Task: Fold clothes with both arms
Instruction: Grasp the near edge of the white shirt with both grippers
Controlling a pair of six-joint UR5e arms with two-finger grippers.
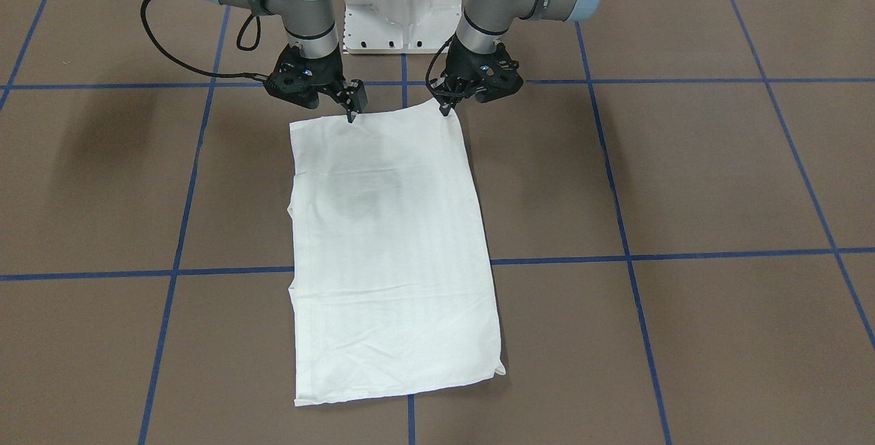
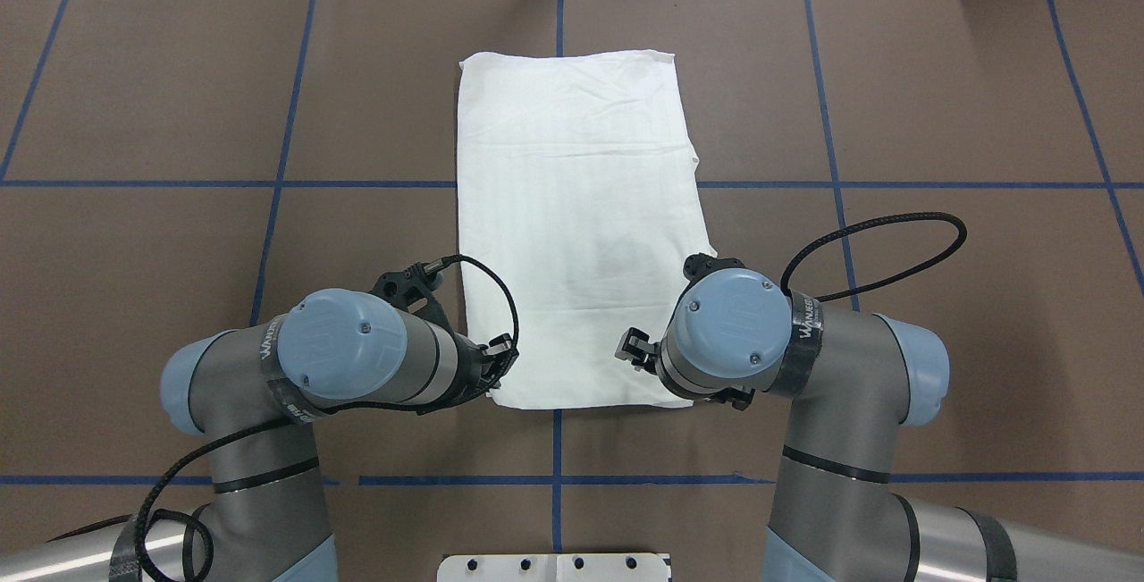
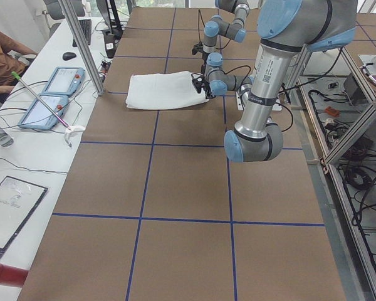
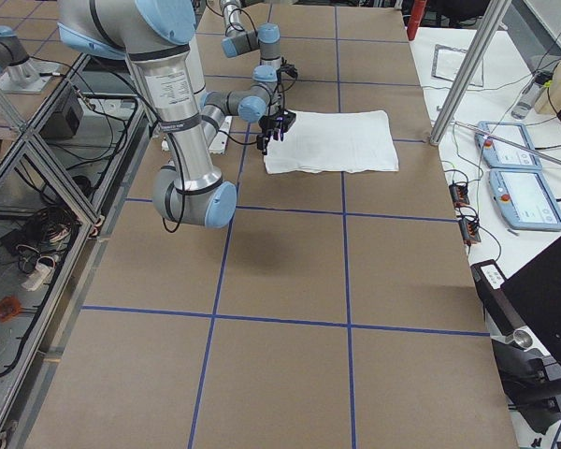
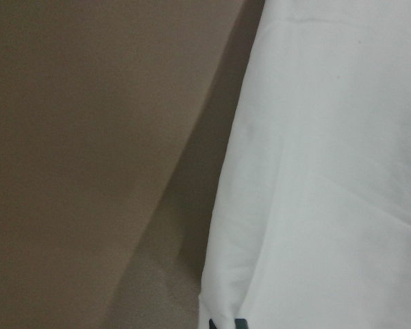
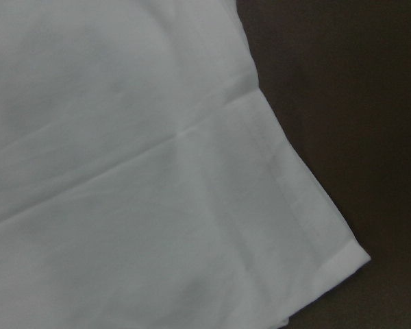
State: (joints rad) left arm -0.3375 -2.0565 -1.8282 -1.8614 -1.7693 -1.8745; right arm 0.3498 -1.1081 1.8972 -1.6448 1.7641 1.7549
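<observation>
Plainly the white T-shirt (image 1: 393, 240) lies flat on the desk (image 1: 683, 178), folded into a long rectangle. It looks soft, light and limp, so it will probably sag, and the two near corners seem best to hold. My left jaws look clenched on one corner, which peaks up slightly. My right jaws meet the near hem; they are wide open, not clenched. Collar and sleeves are hidden.
</observation>
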